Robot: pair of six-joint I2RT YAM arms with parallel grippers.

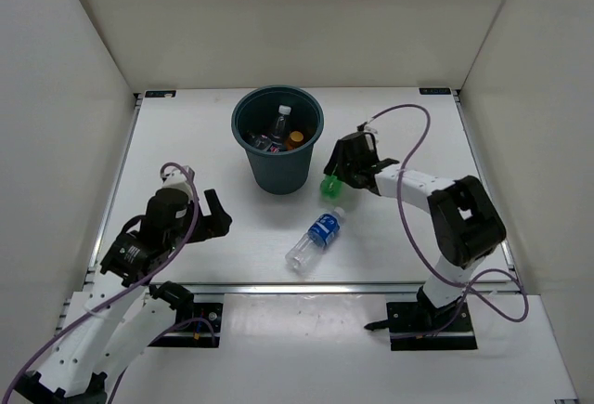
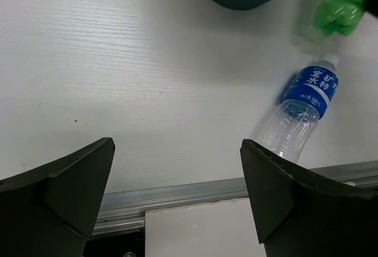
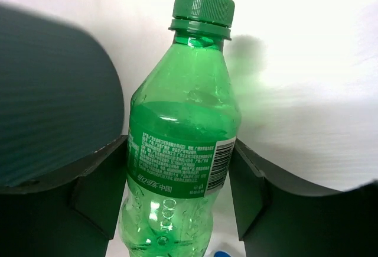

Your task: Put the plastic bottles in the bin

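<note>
The dark blue-grey bin point(image 1: 283, 174) stands at the table's middle back. Inside it lie a clear bottle point(image 1: 278, 125) with a dark label and an orange bottle point(image 1: 295, 139). My right gripper point(image 1: 345, 170) is shut on the green bottle point(image 3: 183, 145), its fingers pressed on both sides of the label, just right of the bin's wall point(image 3: 53, 91). The green bottle also shows in the top view point(image 1: 330, 184). A clear bottle with a blue label point(image 1: 316, 237) lies on its side in front of the bin. My left gripper point(image 1: 218, 214) is open and empty, left of that bottle point(image 2: 304, 109).
White walls enclose the table on the left, back and right. A metal rail point(image 2: 195, 189) runs along the table's near edge under my left gripper point(image 2: 177, 168). The right arm's purple cable point(image 1: 408, 121) loops above the table.
</note>
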